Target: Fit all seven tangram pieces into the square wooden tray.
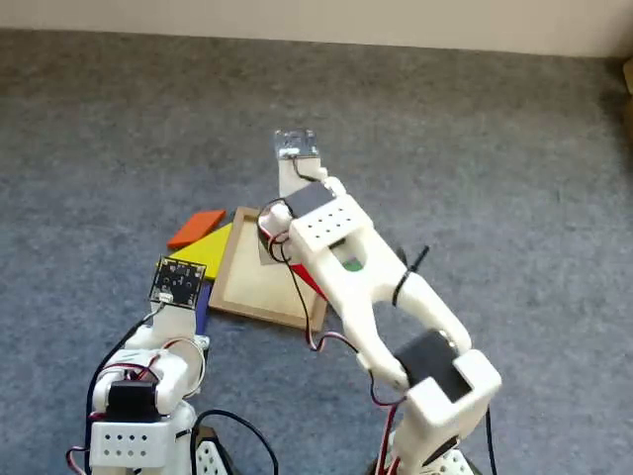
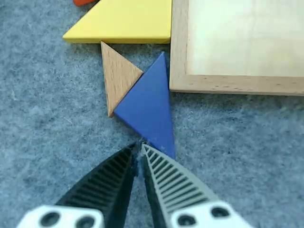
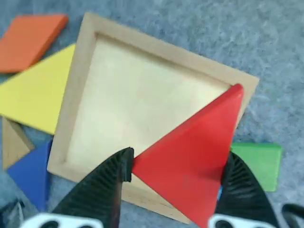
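The square wooden tray [image 3: 76, 95] lies on grey carpet with nothing in it [image 1: 247, 297]. My right gripper [image 3: 179, 161] is shut on the large red triangle [image 3: 199, 137], held tilted over the tray's corner; the arm [image 1: 336, 247] reaches over the tray. My left gripper [image 2: 140, 149] is shut, its tips at the sharp corner of the blue triangle [image 2: 147, 107]. A small wood-coloured triangle [image 2: 118, 76] touches the blue one. The yellow triangle [image 2: 126, 21] lies along the tray's rim [image 2: 179, 47], with the orange piece [image 1: 196, 228] beyond it.
A green piece [image 3: 259, 161] lies on the carpet outside the tray, on the side away from the yellow triangle [image 3: 33, 95]. Grey carpet surrounds everything, with free room behind and to both sides of the tray.
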{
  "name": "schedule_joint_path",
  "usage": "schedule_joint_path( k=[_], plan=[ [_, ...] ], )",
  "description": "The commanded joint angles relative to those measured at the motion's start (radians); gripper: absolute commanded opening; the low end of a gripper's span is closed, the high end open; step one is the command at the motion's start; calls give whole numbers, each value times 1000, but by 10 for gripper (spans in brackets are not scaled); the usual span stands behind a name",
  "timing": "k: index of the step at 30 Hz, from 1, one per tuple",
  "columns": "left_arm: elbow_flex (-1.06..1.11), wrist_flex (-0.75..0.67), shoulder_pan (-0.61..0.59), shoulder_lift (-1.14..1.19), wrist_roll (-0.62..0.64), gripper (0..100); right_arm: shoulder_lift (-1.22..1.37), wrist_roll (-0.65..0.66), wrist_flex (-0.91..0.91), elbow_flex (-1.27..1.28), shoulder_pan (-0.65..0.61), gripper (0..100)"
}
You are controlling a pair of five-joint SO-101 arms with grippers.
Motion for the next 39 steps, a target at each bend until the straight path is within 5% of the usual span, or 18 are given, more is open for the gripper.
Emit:
schedule_joint_path(
  k=[1,10,15,35,39],
  plan=[
    [19,3,-12,-56,6,6,24,-110,5,-105,-8,184],
    [19,3,-16,-56,6,6,108,-127,13,-119,-7,187],
    [19,3,-16,-56,6,6,113,-324,5,-119,-8,188],
    [19,3,-16,-56,6,6,114,-281,5,-117,-10,190],
    [19,3,-16,-56,6,6,114,-295,5,-117,-30,265]
  ],
)
